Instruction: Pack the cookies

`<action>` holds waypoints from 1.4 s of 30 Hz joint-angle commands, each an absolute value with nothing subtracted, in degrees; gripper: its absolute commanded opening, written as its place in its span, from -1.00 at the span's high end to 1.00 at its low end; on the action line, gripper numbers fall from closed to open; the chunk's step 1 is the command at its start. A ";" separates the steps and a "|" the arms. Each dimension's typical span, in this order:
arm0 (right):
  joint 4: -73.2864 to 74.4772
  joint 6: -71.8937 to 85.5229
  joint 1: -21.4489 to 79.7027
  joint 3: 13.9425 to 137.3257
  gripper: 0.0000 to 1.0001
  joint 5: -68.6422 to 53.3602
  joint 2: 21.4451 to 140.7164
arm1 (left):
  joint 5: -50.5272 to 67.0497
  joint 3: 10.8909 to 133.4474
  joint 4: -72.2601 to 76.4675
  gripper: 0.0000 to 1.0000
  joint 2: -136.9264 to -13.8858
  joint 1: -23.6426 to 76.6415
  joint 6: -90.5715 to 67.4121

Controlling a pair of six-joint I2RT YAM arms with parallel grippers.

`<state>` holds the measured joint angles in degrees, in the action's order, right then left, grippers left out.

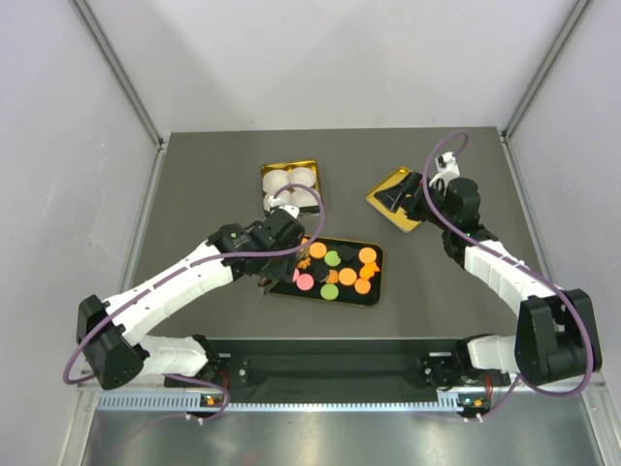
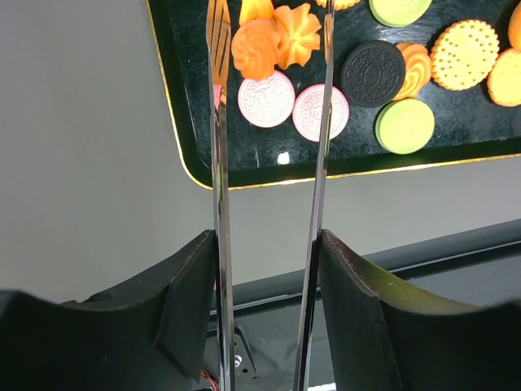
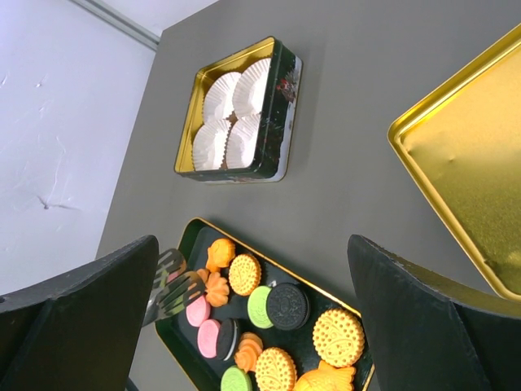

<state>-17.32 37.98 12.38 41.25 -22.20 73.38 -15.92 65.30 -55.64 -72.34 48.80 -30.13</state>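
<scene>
The tongs [image 2: 218,163] stand with their two blades apart and nothing pinched between them. The left gripper [image 2: 267,236] presses on them from outside, one finger against each blade. Their forked tips reach the left end of the tray [image 2: 252,145], around the orange swirl cookies [image 2: 256,49]; whether they touch any cookie I cannot tell.

The risk, as I judge it, lies in the crowding. The two swirls touch each other, and the right blade crosses above a pink cookie [image 2: 320,112], so a squeeze may catch two at once, shove a neighbour, or crack a brittle edge. Smooth metal could also let a cookie slip out on the way.

The tray sits mid-table towards the near edge. The tin [image 3: 277,122], holding four white paper cups [image 3: 232,114], is just beyond it towards the far edge, with nothing between them. The gold lid [image 3: 464,163] lies towards the right edge, and the right gripper [image 3: 252,244] hangs wide apart above it, clear of that path
</scene>
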 commanded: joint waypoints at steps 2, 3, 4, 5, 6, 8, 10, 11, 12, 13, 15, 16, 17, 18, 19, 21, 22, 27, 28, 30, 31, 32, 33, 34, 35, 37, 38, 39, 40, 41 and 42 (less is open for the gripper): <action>-19.60 37.27 13.36 43.68 -0.99 -22.76 73.39 | -16.52 64.25 -55.72 -0.12 -70.93 48.87 -30.85; -19.60 37.27 13.27 43.59 -0.99 -22.76 73.39 | -16.61 64.16 -55.81 -0.12 -71.01 48.95 -30.94; -19.60 37.18 13.27 43.59 -0.99 -22.85 73.39 | -16.70 64.16 -55.81 -0.12 -71.10 48.87 -30.94; -19.60 37.18 13.27 43.59 -1.00 -22.85 73.39 | -17.13 63.99 -55.81 -0.13 -71.10 48.87 -31.11; -19.60 37.18 13.27 43.59 -1.00 -22.85 73.48 | -17.23 63.98 -55.81 -0.13 -71.02 48.87 -31.11; -19.69 37.26 13.36 43.51 -0.99 -22.85 73.56 | -17.92 63.90 -55.72 -0.13 -71.19 48.95 -31.46; -19.77 37.27 13.27 43.59 -0.99 -22.94 73.74 | -18.19 63.72 -55.81 -0.14 -71.28 48.87 -31.55; -19.78 37.35 13.27 43.51 -1.00 -22.94 73.65 | -18.37 63.63 -55.81 -0.14 -71.37 48.87 -31.73; -19.78 37.35 13.27 43.51 -0.99 -22.94 73.57 | -18.46 63.55 -55.90 -0.14 -71.54 48.87 -31.73; -19.69 37.35 13.27 43.51 -0.99 -22.94 73.56 | -18.46 63.37 -55.81 -0.14 -71.63 48.87 -31.82; -19.69 37.44 13.27 43.42 -0.99 -22.85 73.56 | -18.46 63.28 -56.07 -0.14 -71.72 48.87 -31.90; -19.69 37.53 13.36 43.42 -1.00 -22.85 73.74 | -18.46 63.28 -56.16 -0.14 -71.72 48.87 -31.99; -19.69 37.44 13.27 43.42 -0.99 -22.85 73.65 | -18.28 63.11 -56.16 -0.14 -71.46 48.95 -31.91; -19.69 37.44 13.27 43.50 -0.99 -22.85 73.74 | -18.28 63.02 -56.08 -0.15 -71.28 48.87 -31.90; -19.69 37.53 13.27 43.51 -0.99 -22.85 73.83 | -18.11 62.93 -56.07 -0.15 -71.19 48.87 -31.90; -19.69 37.53 13.27 43.51 -0.99 -22.85 73.74 | -18.28 62.67 -55.99 -0.15 -71.19 48.87 -31.82; -19.60 37.53 13.18 43.42 -0.99 -22.85 73.74 | -18.37 62.58 -55.99 -0.15 -71.19 48.95 -31.90; -19.51 37.53 13.27 43.51 -0.99 -22.94 73.65 | -18.02 61.79 -55.46 -0.14 -71.72 48.87 -31.90; -19.42 37.53 13.27 43.51 -0.99 -22.94 73.65 | -18.19 61.79 -55.46 -0.14 -71.81 48.87 -31.99; -19.42 37.53 13.27 43.51 -0.99 -22.94 73.65 | -18.81 61.70 -55.46 -0.14 -71.89 48.87 -32.08; -19.42 37.62 13.27 43.51 -0.99 -22.94 73.65 | -18.90 61.70 -55.46 -0.14 -71.89 48.87 -32.08; -19.42 37.62 13.27 43.51 -0.99 -22.94 73.65 | -18.98 61.70 -55.46 -0.14 -71.89 48.87 -32.08; -19.34 37.53 13.27 43.51 -0.99 -22.94 73.57 | -18.98 61.70 -55.46 -0.13 -71.89 48.87 -32.08; -19.34 37.44 13.18 43.51 -0.99 -22.94 73.65 | -18.98 61.70 -55.46 -0.12 -71.89 48.87 -32.17; -19.34 37.53 13.27 43.51 -0.99 -22.94 73.65 | -18.98 61.61 -55.46 -0.11 -71.89 48.87 -32.17; -19.34 37.62 13.36 43.51 -0.99 -22.94 73.65 | -19.07 61.17 -55.46 -0.08 -71.81 48.87 -32.17; -19.25 37.70 13.27 43.51 -1.00 -23.03 73.74 | -18.99 60.91 -55.28 -0.05 -71.98 48.87 -32.17; -19.25 37.62 13.27 43.68 -0.99 -23.03 73.74 | -18.64 60.82 -55.11 -0.04 -71.81 48.87 -32.17; -19.25 37.70 13.27 43.68 -1.00 -23.11 73.74 | -18.63 60.56 -55.19 -0.04 -71.89 48.87 -32.17; -19.25 37.62 13.27 43.59 -0.99 -23.03 73.65 | -18.55 60.38 -55.20 -0.03 -71.89 48.95 -32.17; -19.25 37.70 13.27 43.59 -0.99 -23.03 73.57 | -18.46 60.29 -55.02 -0.01 -71.89 48.87 -32.25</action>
<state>-17.32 38.04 12.67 41.25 -22.37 73.67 -17.61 61.06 -55.70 -72.36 48.80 -31.64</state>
